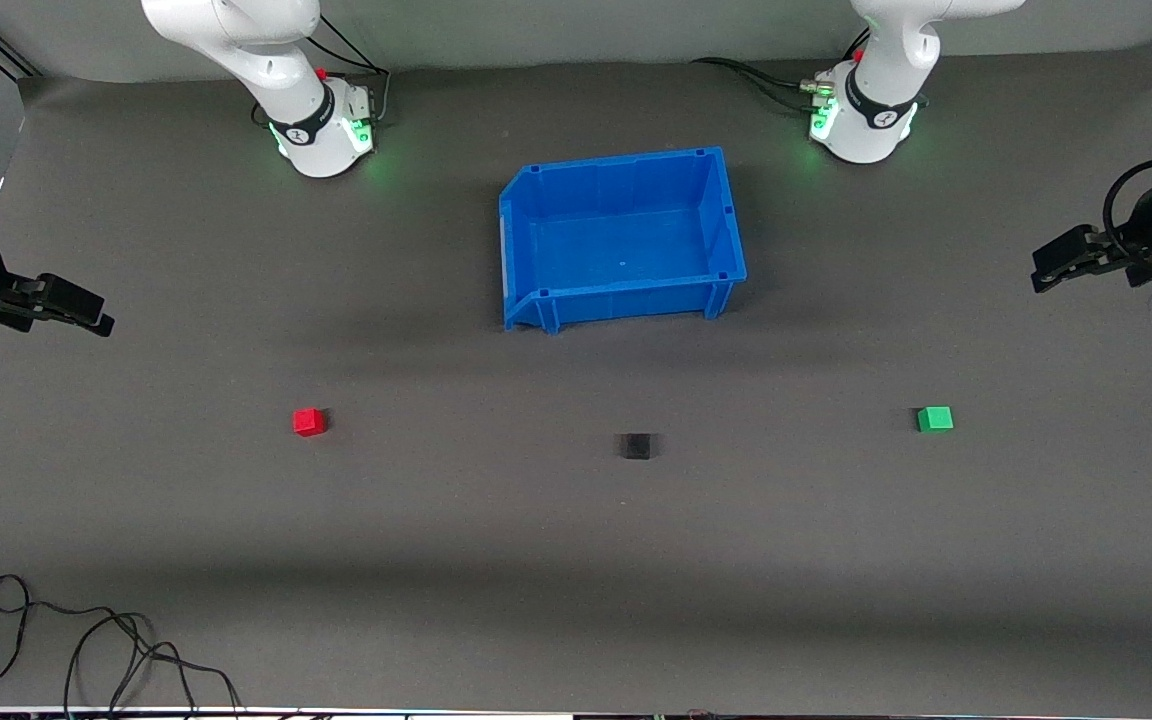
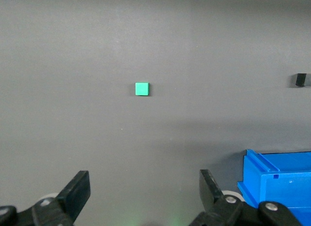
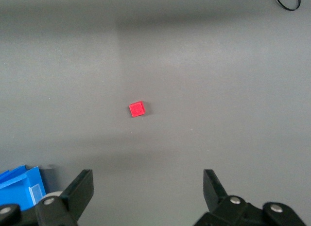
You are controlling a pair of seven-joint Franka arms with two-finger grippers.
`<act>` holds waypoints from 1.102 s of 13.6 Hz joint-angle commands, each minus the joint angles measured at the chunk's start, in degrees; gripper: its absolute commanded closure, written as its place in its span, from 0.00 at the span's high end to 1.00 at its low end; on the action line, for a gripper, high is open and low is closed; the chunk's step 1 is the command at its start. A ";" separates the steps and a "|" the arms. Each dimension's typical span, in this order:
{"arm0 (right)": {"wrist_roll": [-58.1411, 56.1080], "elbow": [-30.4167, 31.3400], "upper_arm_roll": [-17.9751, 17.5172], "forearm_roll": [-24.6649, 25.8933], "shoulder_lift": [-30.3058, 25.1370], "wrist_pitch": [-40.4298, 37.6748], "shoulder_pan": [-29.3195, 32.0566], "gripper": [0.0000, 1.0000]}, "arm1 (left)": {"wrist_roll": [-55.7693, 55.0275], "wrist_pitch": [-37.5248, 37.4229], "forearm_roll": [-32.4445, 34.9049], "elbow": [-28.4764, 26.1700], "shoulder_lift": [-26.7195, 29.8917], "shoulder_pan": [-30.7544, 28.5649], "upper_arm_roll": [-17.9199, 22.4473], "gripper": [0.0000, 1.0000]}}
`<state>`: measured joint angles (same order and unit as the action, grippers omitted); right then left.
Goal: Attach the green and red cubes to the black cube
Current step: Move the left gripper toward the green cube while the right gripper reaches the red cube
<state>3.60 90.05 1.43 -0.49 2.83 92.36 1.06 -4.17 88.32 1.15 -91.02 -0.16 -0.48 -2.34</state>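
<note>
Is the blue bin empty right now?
Empty: the bin floor shows bare blue, and all three cubes lie out on the mat.

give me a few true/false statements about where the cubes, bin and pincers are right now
1. The black cube lies between the red cube and green cube. True.
2. The red cube sits in the blue bin. False: it is on the mat, nearer the camera than the bin.
3. The left pincer is open. True.
4. The right pincer holds the red cube. False: it is open and holds nothing.
5. The green cube touches the black cube. False: they are well apart.
</note>
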 commanded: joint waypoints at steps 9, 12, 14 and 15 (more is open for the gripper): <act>0.44 0.48 -0.37 -0.39 -0.90 0.28 0.17 1.00 | 0.83 5.61 0.43 -1.44 -4.67 -0.83 0.06 1.00; 13.49 -0.22 -0.37 -0.48 -0.37 0.37 -0.44 1.00 | 0.83 16.75 0.34 -9.58 -5.56 -2.06 0.15 1.00; 23.59 -1.88 -0.37 -0.56 0.86 0.28 -0.71 1.00 | 0.83 26.24 0.34 -16.79 -5.82 -3.20 0.15 1.00; 30.00 -2.68 -0.46 -1.69 1.73 0.37 -0.62 1.00 | 0.83 28.98 0.34 -18.48 -7.21 -3.47 0.15 0.99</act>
<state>22.99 89.67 1.15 -0.83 2.99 92.54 0.67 -4.16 111.15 1.15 -103.34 -7.83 -2.90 -2.07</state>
